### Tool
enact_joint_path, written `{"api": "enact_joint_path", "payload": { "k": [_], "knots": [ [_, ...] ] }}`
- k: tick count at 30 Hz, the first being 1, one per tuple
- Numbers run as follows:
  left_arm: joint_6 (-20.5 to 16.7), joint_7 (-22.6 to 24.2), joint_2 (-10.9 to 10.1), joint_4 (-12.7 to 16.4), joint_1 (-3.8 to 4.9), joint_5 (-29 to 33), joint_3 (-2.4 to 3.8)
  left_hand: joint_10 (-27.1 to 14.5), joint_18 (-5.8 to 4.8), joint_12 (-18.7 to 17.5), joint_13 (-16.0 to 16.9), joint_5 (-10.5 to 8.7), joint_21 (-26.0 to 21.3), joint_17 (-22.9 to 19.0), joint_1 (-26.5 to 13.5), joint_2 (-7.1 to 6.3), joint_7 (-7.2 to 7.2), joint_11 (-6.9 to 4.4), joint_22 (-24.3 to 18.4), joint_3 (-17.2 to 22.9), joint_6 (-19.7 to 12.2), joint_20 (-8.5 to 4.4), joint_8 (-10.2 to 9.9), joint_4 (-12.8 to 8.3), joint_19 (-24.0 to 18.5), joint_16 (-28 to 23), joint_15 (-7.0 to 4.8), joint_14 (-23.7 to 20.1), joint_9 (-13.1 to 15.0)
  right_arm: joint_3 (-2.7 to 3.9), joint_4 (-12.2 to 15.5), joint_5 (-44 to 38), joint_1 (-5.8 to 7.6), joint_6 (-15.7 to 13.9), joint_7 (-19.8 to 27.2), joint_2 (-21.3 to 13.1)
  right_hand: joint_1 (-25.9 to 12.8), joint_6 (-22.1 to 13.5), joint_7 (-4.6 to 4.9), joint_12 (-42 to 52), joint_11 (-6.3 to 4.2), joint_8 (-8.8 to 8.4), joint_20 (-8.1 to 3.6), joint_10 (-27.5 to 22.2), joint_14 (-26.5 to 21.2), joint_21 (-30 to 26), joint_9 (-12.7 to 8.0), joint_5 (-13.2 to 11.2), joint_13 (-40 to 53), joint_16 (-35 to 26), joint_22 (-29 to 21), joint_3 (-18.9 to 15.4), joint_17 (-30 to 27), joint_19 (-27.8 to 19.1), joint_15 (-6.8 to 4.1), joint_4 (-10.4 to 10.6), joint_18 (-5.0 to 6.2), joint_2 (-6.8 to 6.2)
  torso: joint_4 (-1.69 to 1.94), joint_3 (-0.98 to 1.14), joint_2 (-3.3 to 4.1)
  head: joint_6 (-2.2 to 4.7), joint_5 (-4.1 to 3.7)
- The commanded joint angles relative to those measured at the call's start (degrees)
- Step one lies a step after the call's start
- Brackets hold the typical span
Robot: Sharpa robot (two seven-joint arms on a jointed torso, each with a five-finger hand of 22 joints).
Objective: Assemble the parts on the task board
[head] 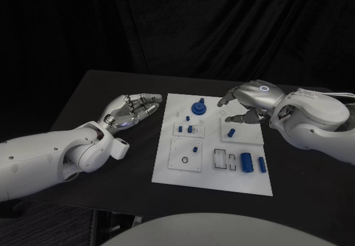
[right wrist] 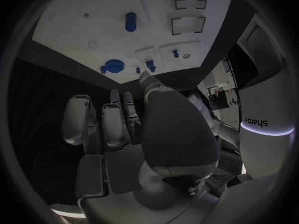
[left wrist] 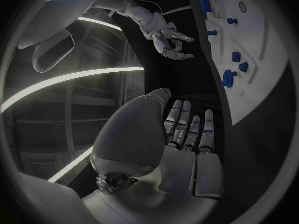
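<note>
Judging by the layout, the job was barely begun: task board (head: 166, 169) sat mid-table w/ two blue cylinders (head: 252, 164) lying loose near its front right corner, a blue gear (head: 198, 107) at the far edge, small pegs (head: 189, 129) standing in sockets. Left hand (head: 132, 110) hovered beside the board, fingers apart, holding nothing. Right hand (head: 248, 102) hovered over the far right part, fingers spread, nothing held.

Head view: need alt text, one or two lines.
A white task board lies mid-table carrying small blue parts. The open left hand hovers over the black table beside the board's left edge, while the empty right hand hovers over its far right corner.
</note>
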Motion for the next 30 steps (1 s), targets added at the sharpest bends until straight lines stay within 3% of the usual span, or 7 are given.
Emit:
{"api": "enact_joint_path", "payload": {
  "k": [1, 4, 8, 9, 12, 17, 30],
  "knots": [
    [-1.2, 4.0, 0.1, 0.2, 0.51, -0.7, 0.02, -8.2, 1.65, -2.6, -6.1, -0.36, -3.1, -5.2, -0.3, 0.84, -1.33, -1.66, -12.2, -2.6, -2.9, 0.15, -1.6, 0.7, -5.3, -5.7, -1.69, -4.5, -0.3, 0.03, 0.0, 1.1, 0.15, 4.7, -4.1, -0.5, -0.9, 0.3, -0.09, 0.3, -0.09, 0.17, -0.13, -0.3, 0.4, 0.2, -0.1, -0.5, -0.2, 0.3, 9.7, -0.1, -0.1, 0.5, -0.05, 0.2, 0.5, -0.04, -0.39, -0.02, -0.09, 0.0, -0.54],
    [-1.1, 4.2, 0.1, 0.1, 0.76, -0.7, 0.02, -12.3, 2.22, -4.2, -10.2, -0.35, -3.2, -7.3, -0.1, 1.55, -2.96, -3.35, -14.7, -4.6, -5.5, 0.55, -3.1, 0.9, -6.1, -8.2, -3.04, -6.1, -0.5, 0.02, 0.0, 1.7, 0.18, 6.0, -5.1, -1.1, -2.0, -0.7, 0.03, 0.1, -0.07, -0.57, -0.21, -0.6, 0.4, 0.3, -0.8, -0.7, -0.6, 0.3, 9.7, -0.5, -0.2, 0.6, -0.11, 0.3, 0.46, -0.94, -0.48, -0.05, -0.06, 0.0, -1.19],
    [-0.6, 4.3, 0.1, 0.0, 0.9, -0.7, 0.01, -16.7, 1.94, -5.9, -14.4, -0.18, -4.7, -9.0, 0.0, 2.33, -5.1, -5.93, -33.0, -7.2, -8.6, 0.02, -4.9, 0.9, -9.7, -10.4, -4.59, -7.5, -0.9, 0.02, -0.2, 2.8, 0.15, 7.7, -6.0, -1.8, -2.6, -1.5, 0.22, -0.1, -0.01, -1.11, -0.24, -0.9, 0.6, 0.5, -1.3, -0.8, -1.1, 0.3, 9.8, -0.8, -0.1, 0.8, -0.1, 0.3, 0.41, -1.53, -0.63, 0.02, 0.1, 0.0, -1.92],
    [-0.5, 4.3, 0.1, 0.0, 0.91, -0.7, 0.01, -17.3, 1.97, -6.1, -14.9, -0.18, -4.8, -9.0, 0.0, 2.51, -5.61, -6.18, -33.9, -7.6, -8.9, -0.14, -5.1, 0.9, -9.9, -10.4, -4.8, -7.5, -0.9, 0.02, -0.2, 3.0, 0.12, 7.9, -6.2, -1.9, -3.4, -1.8, 0.24, -0.3, 0.14, -1.32, -0.2, -0.9, 0.7, 0.8, -1.6, -0.9, -1.3, 0.5, 9.9, -1.4, 0.1, 1.0, 0.05, 0.4, 0.33, -2.45, -0.57, 0.05, 0.04, 0.0, -2.12],
    [-0.2, 4.5, 0.1, -0.1, 0.94, -0.7, 0.01, -18.4, 2.22, -5.9, -16.6, -0.05, -4.9, -9.0, 0.5, 3.25, -6.31, -6.96, -35.5, -9.6, -9.6, -0.62, -5.6, 0.9, -10.1, -10.4, -5.16, -7.5, -0.9, 0.01, -0.2, 3.4, -0.21, 8.3, -6.4, -2.3, -4.0, -1.9, 0.49, -0.3, 0.19, -1.41, -0.07, -0.4, 0.9, 1.0, -1.9, -0.9, -1.6, 0.5, 9.9, -1.6, 0.3, 1.1, 0.31, 0.4, 0.28, -2.66, -0.6, 0.28, 0.08, 0.0, -2.72],
    [0.2, 4.5, 0.1, -0.3, 0.94, -0.7, 0.01, -18.8, 2.29, -5.4, -17.4, 0.44, -4.9, -9.0, 1.1, 3.89, -6.51, -7.04, -36.3, -10.7, -10.1, -0.98, -5.7, 0.8, -10.1, -10.4, -5.14, -7.5, -1.0, 0.01, -0.7, 3.8, -1.24, 8.3, -6.3, -2.3, -3.1, -1.8, 0.97, 0.0, 0.02, -1.38, 0.29, 1.8, 1.2, 1.5, -2.5, -0.9, -2.0, 0.7, 10.1, -1.1, 0.6, 1.5, 0.66, 0.3, 0.18, -2.05, -0.49, 0.0, 0.24, 0.0, -3.45],
    [1.7, 4.1, 0.4, -0.9, 0.89, -0.7, 0.01, -19.2, 2.33, -4.0, -18.8, 2.67, -4.9, -9.0, 3.0, 4.6, -5.42, -5.76, -36.7, -12.2, -10.5, -0.27, -5.7, -0.2, -10.0, -10.4, -4.21, -7.5, -1.0, 0.01, -2.6, 3.9, -3.95, 6.9, -4.6, -0.7, 0.4, 1.7, 1.6, 0.2, -0.59, 0.16, 0.55, 7.1, 1.6, 2.0, -3.1, 0.3, -3.1, 0.8, 10.2, 0.6, 0.8, 2.0, 0.78, -0.3, 0.1, 0.02, -0.59, -0.04, 0.07, 0.0, -2.87]
  ]
}}
